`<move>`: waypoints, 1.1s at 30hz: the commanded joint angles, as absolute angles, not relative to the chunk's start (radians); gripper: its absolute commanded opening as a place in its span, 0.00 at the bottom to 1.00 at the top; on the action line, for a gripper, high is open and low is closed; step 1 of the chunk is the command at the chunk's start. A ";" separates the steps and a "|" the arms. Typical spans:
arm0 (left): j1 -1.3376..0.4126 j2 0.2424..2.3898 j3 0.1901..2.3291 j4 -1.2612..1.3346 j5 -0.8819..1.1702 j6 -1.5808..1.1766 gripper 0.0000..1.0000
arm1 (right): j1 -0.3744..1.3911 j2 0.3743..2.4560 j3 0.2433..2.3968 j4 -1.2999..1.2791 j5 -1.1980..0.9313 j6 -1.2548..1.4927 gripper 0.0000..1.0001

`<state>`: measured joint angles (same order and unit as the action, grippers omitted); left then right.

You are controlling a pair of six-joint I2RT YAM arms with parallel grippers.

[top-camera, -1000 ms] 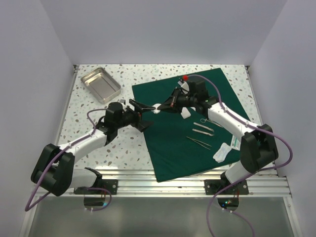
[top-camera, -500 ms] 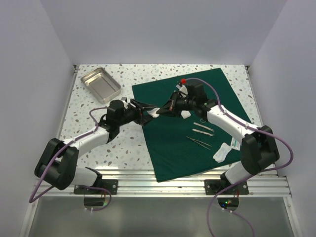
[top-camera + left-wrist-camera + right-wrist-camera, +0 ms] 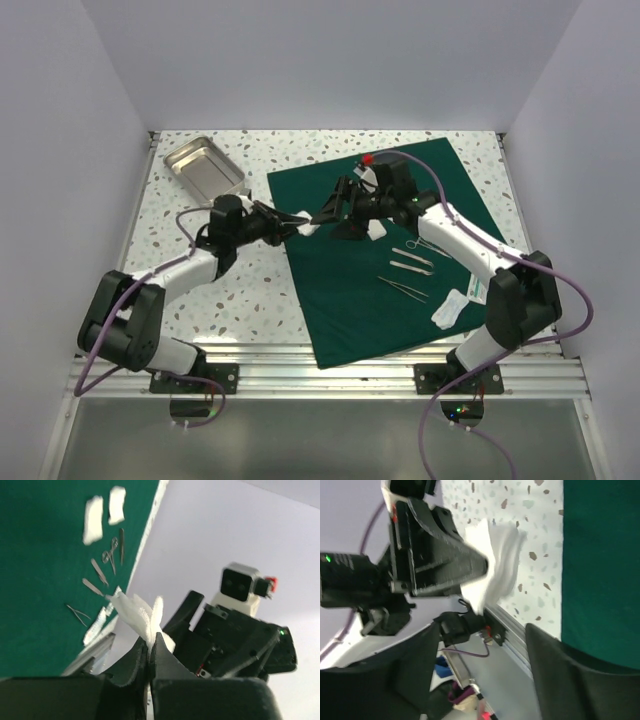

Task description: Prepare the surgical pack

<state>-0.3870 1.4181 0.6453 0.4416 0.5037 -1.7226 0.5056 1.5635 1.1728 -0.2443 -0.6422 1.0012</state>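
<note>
The surgical pack, a dark green drape (image 3: 350, 295), lies flat on the right half of the table, also seen in the left wrist view (image 3: 50, 555) and the right wrist view (image 3: 600, 555). Above its left edge my left gripper (image 3: 300, 222) is shut on a folded white gauze square (image 3: 311, 229); the gauze (image 3: 137, 615) sticks out past the pinched jaws (image 3: 150, 645). My right gripper (image 3: 335, 210) faces it, open, its fingers spread on either side of the gauze (image 3: 497, 555) and not touching it.
A steel tray (image 3: 205, 170) stands at the back left on the speckled table. On the drape lie metal instruments (image 3: 410, 262), a gauze square (image 3: 376, 230) and white packets (image 3: 452, 305) near the right arm.
The left gripper closed in from the left and shut on the gauze. The right gripper, which had held it, opened and let go.
</note>
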 commanded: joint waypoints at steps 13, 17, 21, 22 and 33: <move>-0.002 1.793 1.331 -0.285 0.672 -0.490 0.00 | 0.494 1.545 1.385 -0.887 -0.414 0.361 0.81; 0.125 1.914 1.486 -0.319 0.705 -0.377 0.00 | 0.473 1.509 1.258 -0.862 -0.417 0.336 0.81; 0.210 2.009 1.575 -0.325 0.744 -0.379 0.00 | 0.430 1.532 1.242 -0.864 -0.440 0.324 0.81; 0.222 2.028 1.597 -0.318 0.758 -0.383 0.00 | 0.404 1.540 1.253 -0.870 -0.442 0.313 0.81; 0.275 2.348 1.844 -0.298 0.822 -0.462 0.00 | 0.313 1.652 1.400 -0.920 -0.420 0.278 0.81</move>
<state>0.2790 2.3089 1.7813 -0.3237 0.7715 -0.4339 0.3191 1.6360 1.3453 -0.8867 -0.4347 0.3092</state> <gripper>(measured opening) 0.019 0.808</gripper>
